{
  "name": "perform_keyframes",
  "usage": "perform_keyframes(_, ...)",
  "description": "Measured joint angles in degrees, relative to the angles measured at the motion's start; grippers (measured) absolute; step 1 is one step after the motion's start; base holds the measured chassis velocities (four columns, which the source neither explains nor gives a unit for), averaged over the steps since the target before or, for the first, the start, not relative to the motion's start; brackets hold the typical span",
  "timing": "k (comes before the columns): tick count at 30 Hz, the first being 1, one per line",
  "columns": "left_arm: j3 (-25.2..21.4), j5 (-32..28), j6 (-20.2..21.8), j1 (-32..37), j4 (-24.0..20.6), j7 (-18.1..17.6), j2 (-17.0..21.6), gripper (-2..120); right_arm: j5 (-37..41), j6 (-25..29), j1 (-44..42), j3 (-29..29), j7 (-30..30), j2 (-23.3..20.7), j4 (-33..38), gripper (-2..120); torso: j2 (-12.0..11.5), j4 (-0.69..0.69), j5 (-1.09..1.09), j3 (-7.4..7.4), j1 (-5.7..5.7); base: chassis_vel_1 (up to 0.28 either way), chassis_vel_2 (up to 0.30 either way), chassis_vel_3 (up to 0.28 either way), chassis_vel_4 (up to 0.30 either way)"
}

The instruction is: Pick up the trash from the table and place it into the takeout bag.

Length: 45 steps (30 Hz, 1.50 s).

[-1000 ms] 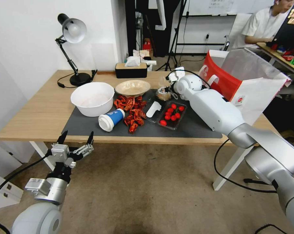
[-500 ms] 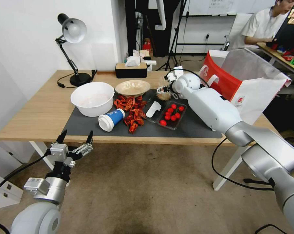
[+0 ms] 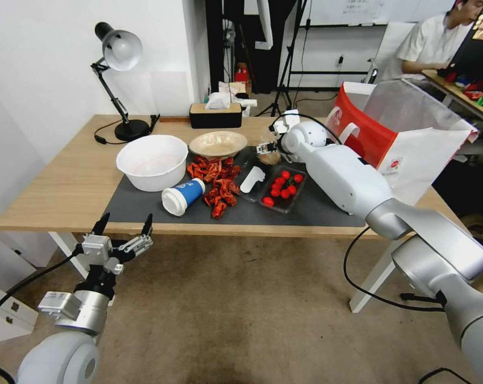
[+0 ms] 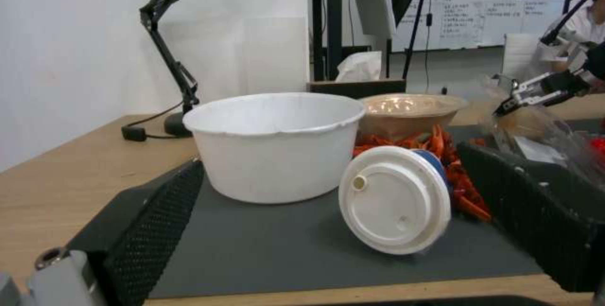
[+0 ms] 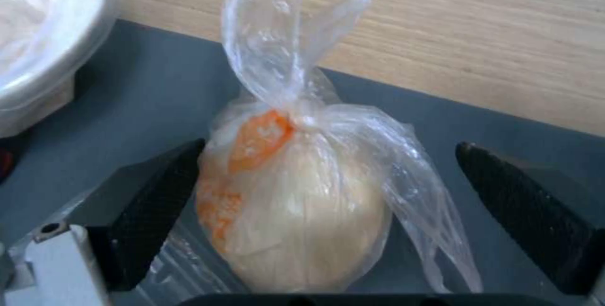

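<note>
- The right gripper (image 5: 328, 230) is spread wide, one finger (image 5: 151, 206) on each side of the clear bag (image 5: 296, 211); one finger touches the plastic, the other stands apart.
- The bag, knotted on top with a pale lump inside, sits on the grey mat (image 3: 305, 205) near its far edge.
- The takeout bag (image 3: 412, 138) stands just beside the mat's right end.
- The left gripper (image 3: 123, 226) hangs open off the mat's near edge, above the table's height.
- The cup (image 3: 182, 196) lies on the mat.
</note>
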Motion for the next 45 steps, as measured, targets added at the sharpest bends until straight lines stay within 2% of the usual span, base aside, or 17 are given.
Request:
perform_keyframes(34,0.1,-0.1,0.0,-0.4,0.2,0.0,0.2,100,-0.1,-0.1,-0.5,0.2,-0.8,0.9,-1.5,100,0.0,0.0,0.0,0.0,0.0,0.0,0.0,0.0,0.0)
perform_keyframes(38,0.1,-0.2,0.0,-0.5,0.2,0.0,0.3,100,0.0,-0.1,-0.5,0.2,-0.7,0.9,-1.5,93,0.0,0.0,0.0,0.0,0.0,0.0,0.0,0.0,0.0)
perform_keyframes(39,0.1,-0.2,0.0,-0.5,0.2,0.0,0.3,100,0.0,-0.1,-0.5,0.2,-0.7,0.9,-1.5,88,0.0,0.0,0.0,0.0,0.0,0.0,0.0,0.0,0.0)
perform_keyframes(41,0.1,-0.2,0.0,-0.5,0.2,0.0,0.3,100,0.0,-0.1,-0.5,0.2,-0.7,0.9,-1.5,86,0.0,0.0,0.0,0.0,0.0,0.0,0.0,0.0,0.0)
perform_keyframes(42,0.2,-0.2,0.0,-0.5,0.3,0.0,0.3,100,0.0,-0.1,-0.6,0.3,-0.7,0.8,-1.5,75,0.0,0.0,0.0,0.0,0.0,0.0,0.0,0.0,0.0)
perform_keyframes(43,0.2,-0.2,0.0,-0.5,0.3,0.0,0.3,100,0.0,-0.1,-0.6,0.3,-0.7,0.8,-1.5,75,0.0,0.0,0.0,0.0,0.0,0.0,0.0,0.0,0.0)
perform_keyframes(44,0.2,-0.2,0.0,-0.6,0.3,0.0,0.3,100,0.1,-0.1,-0.6,0.3,-0.8,0.7,-1.5,67,0.0,0.0,0.0,0.0,0.0,0.0,0.0,0.0,0.0)
perform_keyframes(45,0.2,-0.2,0.0,-0.6,0.3,0.0,0.3,100,0.1,-0.1,-0.6,0.3,-0.8,0.7,-1.5,67,0.0,0.0,0.0,0.0,0.0,0.0,0.0,0.0,0.0)
